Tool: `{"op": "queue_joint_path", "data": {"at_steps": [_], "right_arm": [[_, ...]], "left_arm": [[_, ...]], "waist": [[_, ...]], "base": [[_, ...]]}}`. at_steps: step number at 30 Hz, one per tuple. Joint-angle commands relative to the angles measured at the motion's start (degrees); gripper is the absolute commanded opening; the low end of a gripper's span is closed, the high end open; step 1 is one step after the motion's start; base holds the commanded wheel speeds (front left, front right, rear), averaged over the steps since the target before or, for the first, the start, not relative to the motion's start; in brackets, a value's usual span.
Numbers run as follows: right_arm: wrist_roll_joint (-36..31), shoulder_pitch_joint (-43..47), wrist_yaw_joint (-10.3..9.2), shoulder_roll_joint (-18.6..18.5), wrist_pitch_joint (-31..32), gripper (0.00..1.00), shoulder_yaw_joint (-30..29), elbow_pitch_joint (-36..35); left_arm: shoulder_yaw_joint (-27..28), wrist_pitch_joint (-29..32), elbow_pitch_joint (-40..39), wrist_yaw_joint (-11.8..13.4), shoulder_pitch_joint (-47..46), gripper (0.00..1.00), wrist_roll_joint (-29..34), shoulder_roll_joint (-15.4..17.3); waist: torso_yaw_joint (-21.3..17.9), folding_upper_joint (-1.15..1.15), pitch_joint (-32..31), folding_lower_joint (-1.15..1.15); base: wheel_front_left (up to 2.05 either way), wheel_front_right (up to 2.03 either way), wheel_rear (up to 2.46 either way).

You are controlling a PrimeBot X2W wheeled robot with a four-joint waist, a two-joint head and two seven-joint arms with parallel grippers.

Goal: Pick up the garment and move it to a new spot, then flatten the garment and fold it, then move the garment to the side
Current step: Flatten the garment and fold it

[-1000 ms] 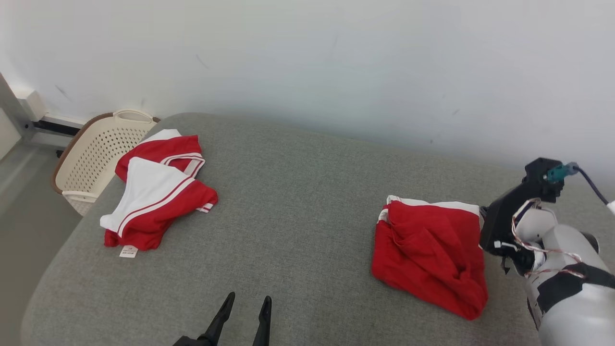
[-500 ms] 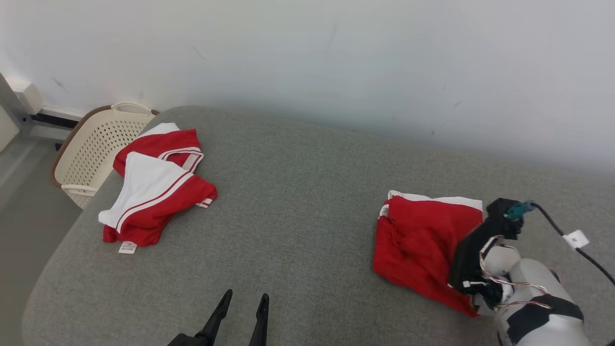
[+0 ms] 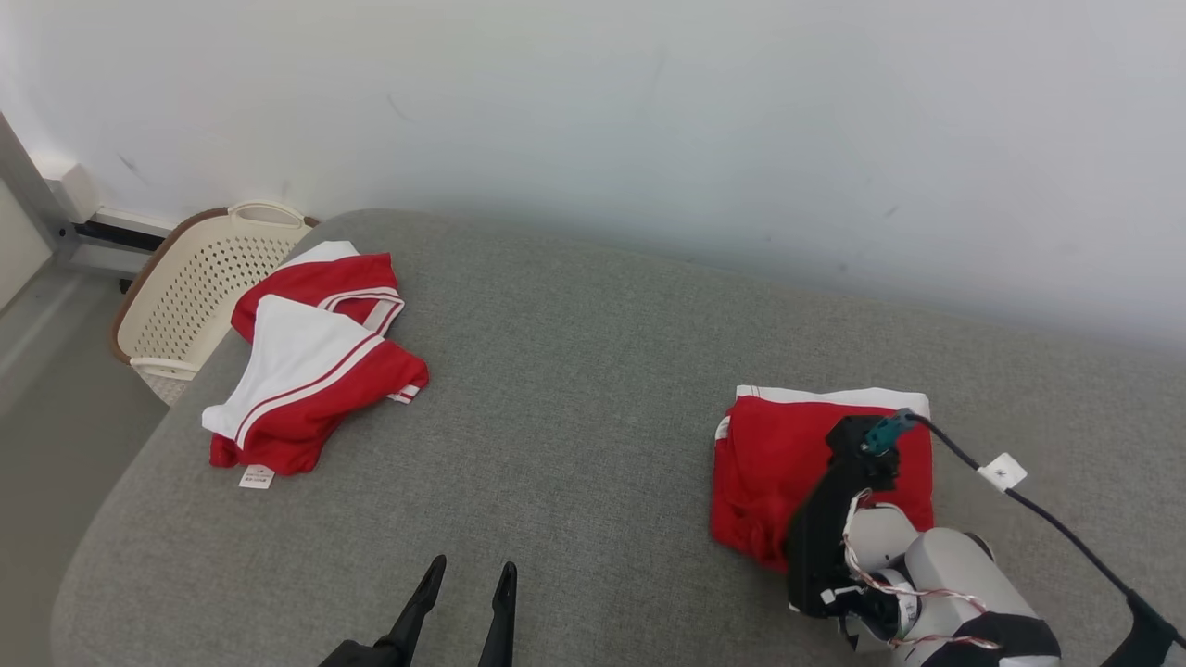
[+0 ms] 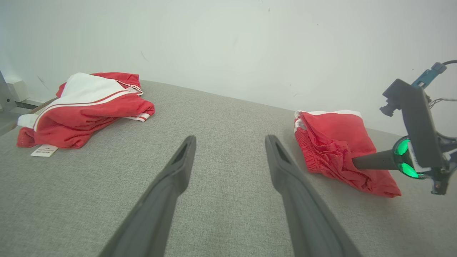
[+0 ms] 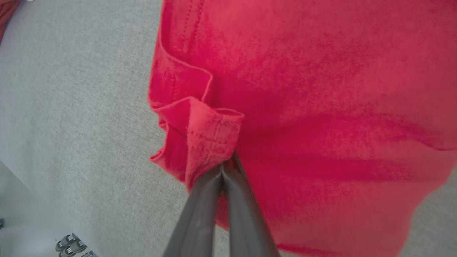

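The right gripper [image 5: 223,169] pinches a fold of the red garment [image 3: 769,454] on the right of a grey cushion [image 3: 574,389]. The left gripper [image 3: 472,567] hovers wide open at the near edge.

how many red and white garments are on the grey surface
2. One crumpled red-and-white fabric garment lies at the left by the cream plastic basket; the mostly red fabric garment lies at the right, a fold pinched by the right claw.
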Motion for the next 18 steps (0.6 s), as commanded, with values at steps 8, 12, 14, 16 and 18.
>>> {"op": "queue_joint_path", "data": {"at_steps": [8, 12, 14, 16, 18], "right_arm": [[1.83, 5.24, -0.1, 0.89, 3.33, 0.0, 6.21, -8.21], [3.3, 6.83, -0.1, 0.98, 4.48, 0.0, 9.4, -10.42], [5.16, 7.42, -0.1, 1.04, 4.64, 0.0, 11.56, -11.56], [7.89, 7.64, -0.1, 1.0, 4.44, 0.0, 12.97, -12.81], [9.72, 6.7, -0.1, 0.94, 3.78, 0.0, 12.85, -13.93]], "left_arm": [[-0.24, -0.81, 0.51, 0.3, -0.36, 1.0, -0.64, -0.15], [-0.16, -0.87, 0.69, 0.21, -0.51, 1.0, -0.81, 0.01], [-0.2, -0.97, 0.79, 0.2, -0.55, 1.0, -0.88, -0.01], [-0.22, -1.09, 0.88, 0.23, -0.68, 1.0, -0.99, -0.06], [-0.19, -1.23, 0.95, 0.34, -0.67, 1.0, -1.06, -0.02]], "waist": [[-0.43, 0.0, -0.23, 0.0], [-0.57, 0.0, -0.36, 0.0], [-0.63, 0.0, -0.41, 0.0], [-0.75, 0.0, -0.5, 0.0], [-0.96, 0.0, -0.68, 0.0]], "base": [[0.0, 0.0, 0.0], [0.0, 0.0, 0.0], [0.0, 0.0, 0.0], [0.0, 0.0, 0.0], [0.0, 0.0, 0.0]]}}
